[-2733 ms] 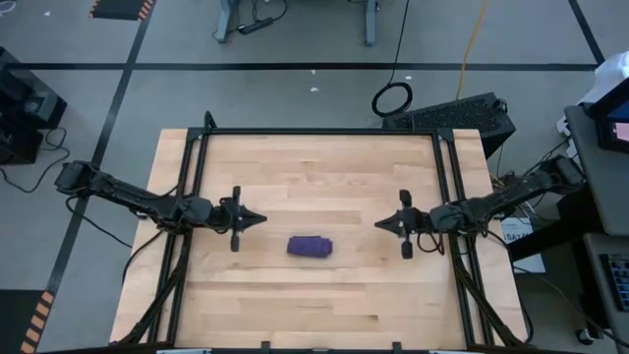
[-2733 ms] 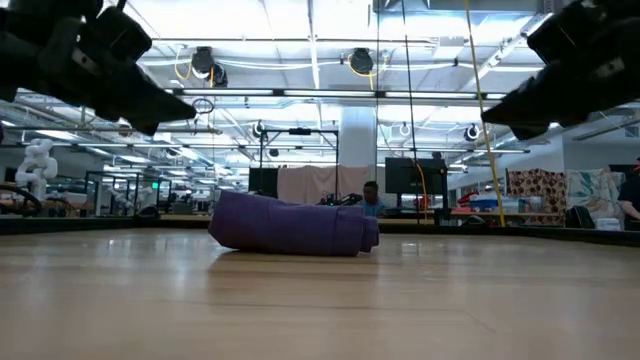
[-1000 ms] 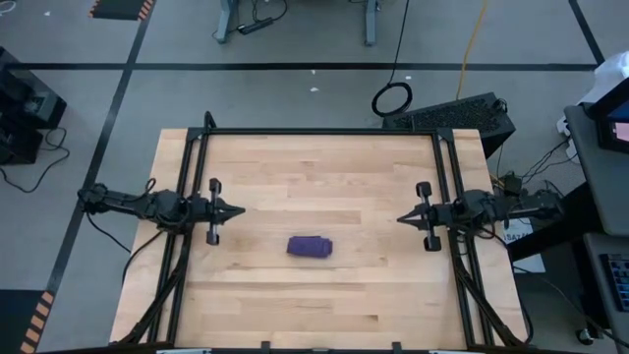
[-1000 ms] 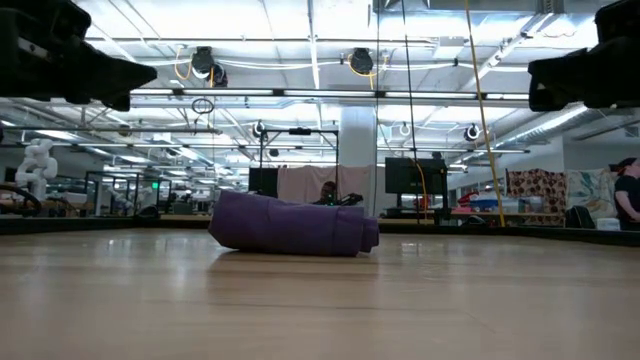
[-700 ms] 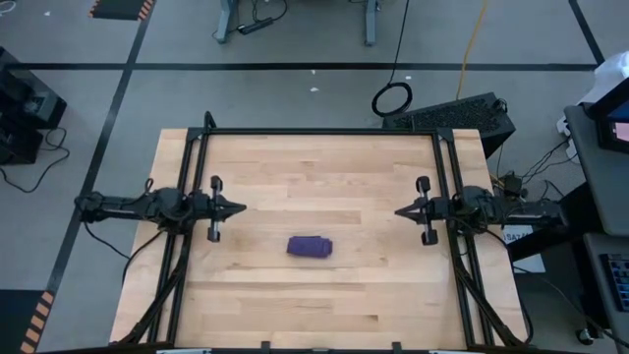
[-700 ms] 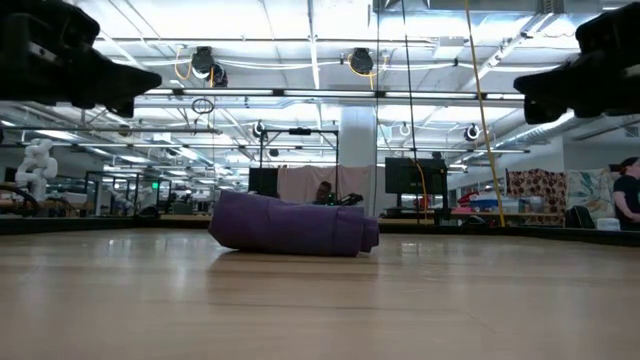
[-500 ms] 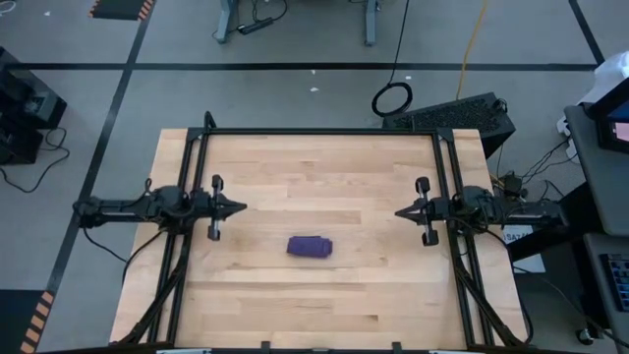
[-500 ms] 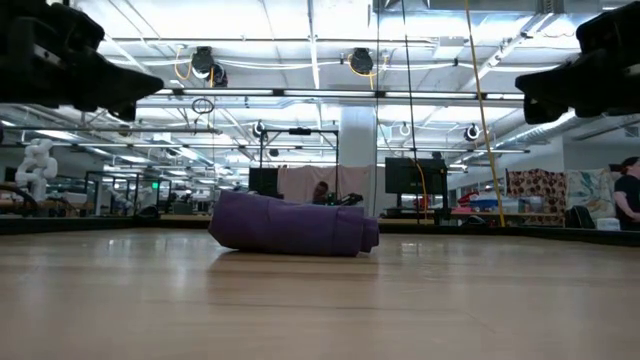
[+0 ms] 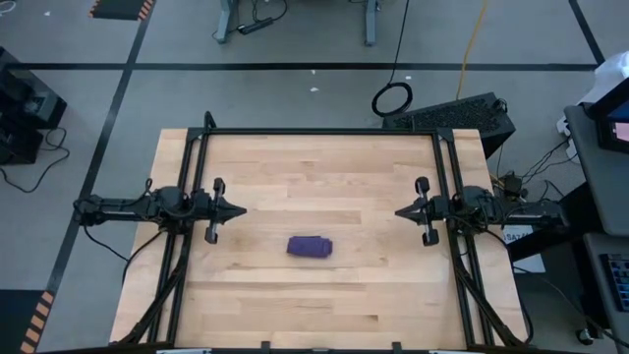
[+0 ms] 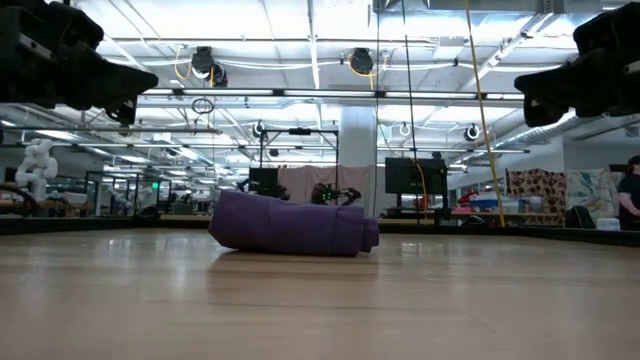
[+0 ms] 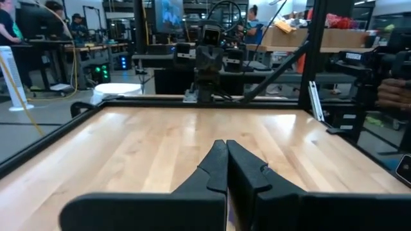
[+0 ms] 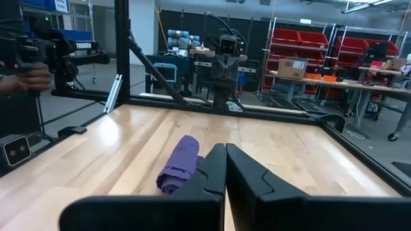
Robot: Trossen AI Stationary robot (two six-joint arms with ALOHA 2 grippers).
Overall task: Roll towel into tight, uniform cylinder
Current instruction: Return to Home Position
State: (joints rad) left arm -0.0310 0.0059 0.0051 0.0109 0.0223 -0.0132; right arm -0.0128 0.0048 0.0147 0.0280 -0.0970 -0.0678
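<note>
One towel (image 9: 310,247) lay on the desk (image 9: 314,162) as a short purple roll. It sat about midway between the sides and somewhat nearer the front edge than the back, with its length running side to side.

There were two arms, with one pincer each. The left pincer (image 9: 239,209) hung just inside the desk's left edge, its fingers pressed together to a point facing inward. The right pincer (image 9: 400,212) mirrored it at the right edge, also pressed together. Both wrist views showed the dark fingers meeting with no gap, holding nothing.

In the low view both arms were cut off at the top corners, so only dark bulk showed above the wood. From the left wrist view the towel could not be made out. From the right wrist view it lay just past the fingers.

Bare wood surrounded the roll on every side, well apart from both pincers. A black frame (image 9: 319,131) edged the back and sides.
</note>
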